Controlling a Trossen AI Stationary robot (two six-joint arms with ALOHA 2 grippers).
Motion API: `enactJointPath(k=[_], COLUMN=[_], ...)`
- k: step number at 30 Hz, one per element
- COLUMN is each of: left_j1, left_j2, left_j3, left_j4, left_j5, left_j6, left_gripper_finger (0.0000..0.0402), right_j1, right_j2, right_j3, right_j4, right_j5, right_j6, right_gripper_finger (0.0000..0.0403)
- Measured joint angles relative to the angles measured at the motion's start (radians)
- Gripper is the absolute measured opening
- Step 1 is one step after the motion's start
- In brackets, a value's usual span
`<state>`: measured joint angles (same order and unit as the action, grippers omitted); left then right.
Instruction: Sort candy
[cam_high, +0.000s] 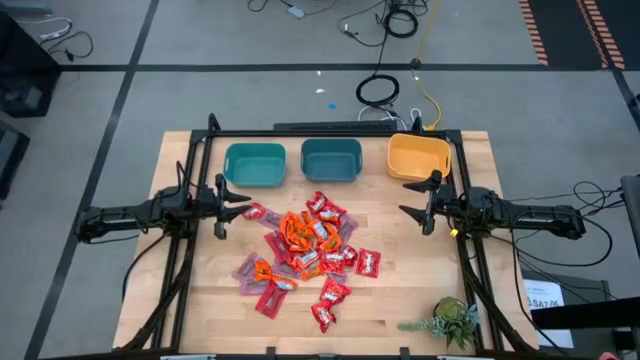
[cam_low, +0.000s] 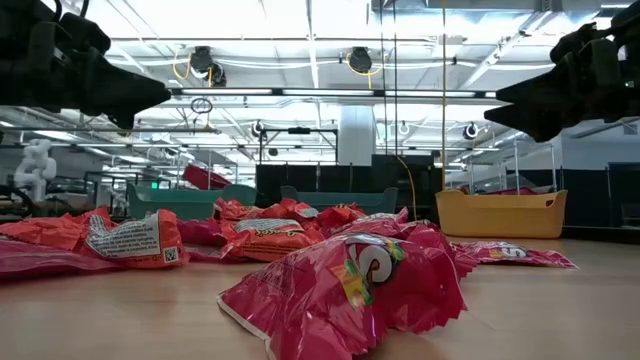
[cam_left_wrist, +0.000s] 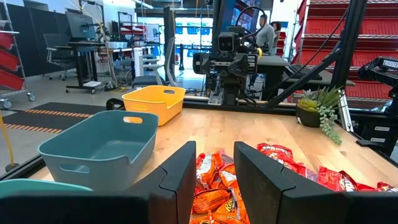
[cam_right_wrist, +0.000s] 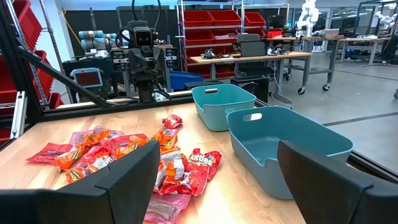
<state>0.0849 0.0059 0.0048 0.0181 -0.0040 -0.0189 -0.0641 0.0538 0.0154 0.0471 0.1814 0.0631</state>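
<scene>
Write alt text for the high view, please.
A pile of candy lies mid-table, below two teal bins and a yellow bin. The left gripper and right gripper hover beside it, holding nothing. A small plant stands at one corner.

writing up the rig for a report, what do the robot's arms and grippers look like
Both arms are dark, nearly black, slim and jointed, reaching in from the table's sides. The left gripper and right gripper each end in two black fingers, blocky and angular with flat inner faces. A small yellow mark shows on the right arm near its wrist. Black cables run off behind it.
</scene>
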Motion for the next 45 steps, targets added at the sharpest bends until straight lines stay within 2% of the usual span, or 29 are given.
enactJointPath(k=[25,30,35,38,41,45], left_j1=[0.000,0.000,0.000,0.000,0.000,0.000], left_j2=[0.000,0.000,0.000,0.000,0.000,0.000], left_j3=[0.000,0.000,0.000,0.000,0.000,0.000], left_j4=[0.000,0.000,0.000,0.000,0.000,0.000], left_j5=[0.000,0.000,0.000,0.000,0.000,0.000], left_j6=[0.000,0.000,0.000,0.000,0.000,0.000], left_gripper_finger=[0.0118,0.0118,0.0118,0.0118,0.0118,0.0118], right_j1=[-0.001,-0.001,-0.001,-0.001,-0.001,-0.001], right_j2=[0.000,0.000,0.000,0.000,0.006,0.050], right_j3=[-0.001,-0.001,-0.001,0.000,0.025,0.118], right_j4=[0.017,0.103,0.231,0.296,0.269,0.103], right_j5=[0.029,0.037,0.142,0.164,0.160,0.159], right_j6=[0.003,0.003,0.003,0.002,0.002,0.003], right_gripper_finger=[0.0318,0.0318,0.0318,0.0318,0.0318,0.0318])
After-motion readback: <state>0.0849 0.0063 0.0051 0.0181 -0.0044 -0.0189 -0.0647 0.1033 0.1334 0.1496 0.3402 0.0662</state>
